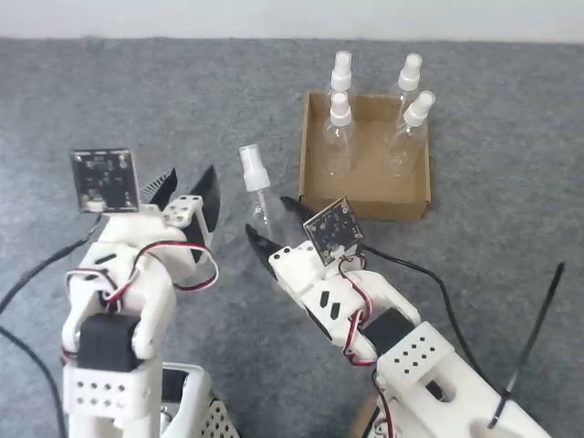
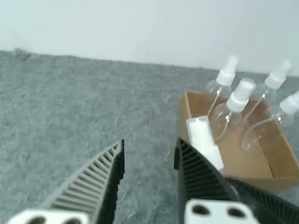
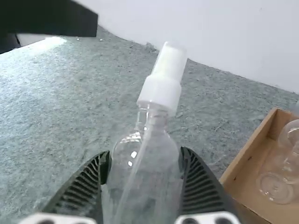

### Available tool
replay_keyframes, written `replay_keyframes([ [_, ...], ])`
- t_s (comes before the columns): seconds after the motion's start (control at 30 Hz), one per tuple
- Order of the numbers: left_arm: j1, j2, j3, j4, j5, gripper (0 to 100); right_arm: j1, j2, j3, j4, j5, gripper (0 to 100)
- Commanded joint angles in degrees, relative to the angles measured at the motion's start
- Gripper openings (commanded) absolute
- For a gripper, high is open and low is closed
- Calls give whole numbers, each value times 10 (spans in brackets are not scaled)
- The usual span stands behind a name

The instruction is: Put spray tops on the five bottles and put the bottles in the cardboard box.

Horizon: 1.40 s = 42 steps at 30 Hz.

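A clear bottle (image 1: 261, 212) with a white spray top (image 1: 253, 168) is held up above the grey carpet, left of the cardboard box (image 1: 365, 208). My right gripper (image 1: 271, 220) is shut on this bottle (image 3: 144, 163), with a pad against each side of its body. Several more capped bottles (image 1: 339, 137) stand inside the box (image 3: 247, 172). My left gripper (image 1: 190, 179) hangs open and holds nothing, left of the held bottle. Past its fingers (image 2: 105, 172) I see the box (image 2: 183, 122), its bottles (image 2: 224, 112) and the held bottle's white top (image 2: 203, 140).
Grey carpet (image 1: 137, 100) covers the whole table up to a white wall at the back. A black cable (image 1: 538, 319) rises at the front right beside the right arm's base. Open carpet lies left of the box and behind the left gripper.
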Motion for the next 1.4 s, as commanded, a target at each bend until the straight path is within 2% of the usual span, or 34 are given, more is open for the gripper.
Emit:
replay_keyframes([
  [0.0, -1, -28, 1, 4, -45, 161, 31, -18, -46, -11, -5, 6],
  [0.2, 7, -92, 66, 28, -89, 163, 89, 30, -180, 72, -5, 6],
  [0.37, 80, -148, 126, 27, -128, 167, 94, 126, -302, 134, -5, 6],
  [0.53, 149, -172, 184, 4, -140, 274, 69, 218, -417, 211, -5, 6],
  [0.7, 143, -172, 238, -65, -138, 309, 44, 264, -489, 280, -5, 6],
  [0.9, 87, -171, 268, -124, -137, 309, 29, 222, -495, 349, -5, 6],
  [1.1, 86, -171, 276, -131, -138, 309, 32, 135, -476, 414, 6, 6],
  [1.23, 86, -171, 277, -131, -138, 309, 33, 89, -448, 420, 54, 6],
  [1.37, 86, -171, 277, -131, -138, 309, 36, 76, -439, 422, 60, 6],
])
